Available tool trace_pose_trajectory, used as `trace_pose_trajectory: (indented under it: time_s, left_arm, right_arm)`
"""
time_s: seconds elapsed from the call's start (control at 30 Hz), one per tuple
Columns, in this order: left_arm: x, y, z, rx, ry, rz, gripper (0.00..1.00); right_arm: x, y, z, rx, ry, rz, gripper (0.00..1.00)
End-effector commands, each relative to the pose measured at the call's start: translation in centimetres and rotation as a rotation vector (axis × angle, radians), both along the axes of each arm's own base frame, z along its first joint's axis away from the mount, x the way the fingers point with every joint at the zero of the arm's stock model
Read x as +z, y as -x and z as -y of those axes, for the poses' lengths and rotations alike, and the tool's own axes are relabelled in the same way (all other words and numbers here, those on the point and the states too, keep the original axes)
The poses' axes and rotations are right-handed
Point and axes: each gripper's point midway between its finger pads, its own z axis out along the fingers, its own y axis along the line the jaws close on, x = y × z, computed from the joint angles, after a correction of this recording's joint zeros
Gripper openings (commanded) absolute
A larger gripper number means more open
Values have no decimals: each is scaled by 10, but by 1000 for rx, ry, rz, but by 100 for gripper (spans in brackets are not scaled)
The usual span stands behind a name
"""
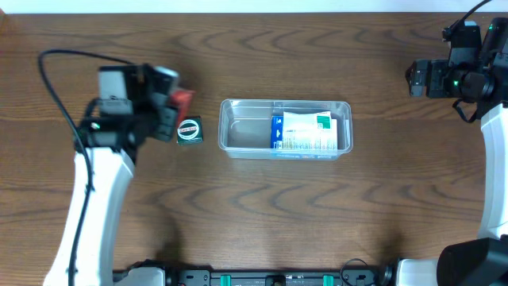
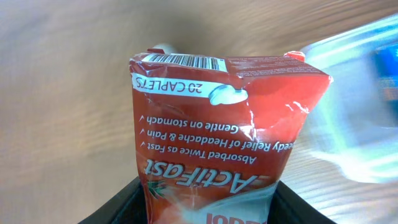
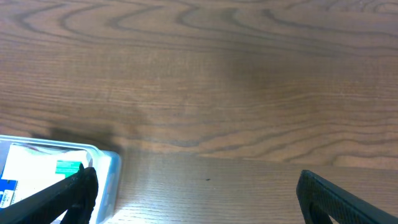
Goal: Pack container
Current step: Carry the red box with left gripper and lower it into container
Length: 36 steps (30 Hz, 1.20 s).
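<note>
The clear plastic container (image 1: 238,111) sits mid-table with a white, blue and green box (image 1: 305,133) lying in its right half. My left gripper (image 1: 171,103) is left of the container, raised above the table, and shut on a red caplet box (image 2: 227,118), which fills the left wrist view; the container's edge (image 2: 367,93) shows blurred at the right there. A small dark green box with a round label (image 1: 189,129) lies on the table just below the left gripper. My right gripper (image 3: 196,199) is open and empty at the far right, with the container's corner (image 3: 106,174) by its left finger.
The wooden table (image 1: 317,214) surrounds everything. A black cable (image 1: 55,87) loops from the left arm at the far left. The right arm's base (image 1: 468,262) stands at the front right corner.
</note>
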Motion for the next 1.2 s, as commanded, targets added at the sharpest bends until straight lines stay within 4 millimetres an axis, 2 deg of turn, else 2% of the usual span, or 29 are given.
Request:
trace_pose_trajectory:
  time_s: [0.0,0.07,0.27,0.37,0.5,0.73,0.9,1.03,1.17]
  left_arm:
    - [26,2,48,-211,-23,105,52]
    - [34,1,82,-319,-30,163,52]
    - [39,-3,159,-523,-20,270,52]
    - [29,-5,194,-596,-7,291,52]
    - [6,-5,238,-723,-33,313,52]
    - [-24,5,299,-925,-91,380,52]
    - [-43,23,320,-1006,-109,357,51]
    - [-55,26,323,-1019,-115,330,51]
    - [-58,26,322,-1038,-133,332,51]
  right_arm:
    - [7,0,1,-9,-6,17,99]
    - [7,0,1,-9,-6,17,99]
    - [7,0,1,-9,-6,17,99]
    - [7,0,1,-9,-6,17,99]
    - [7,0,1,-9,-6,17,99]
    - [7,0,1,-9,-6,17,99]
    - [7,0,1,-9,-6,17,99]
    - [7,0,1,-9,-6,17,99]
    - [7,0,1,-9,-6,17,99]
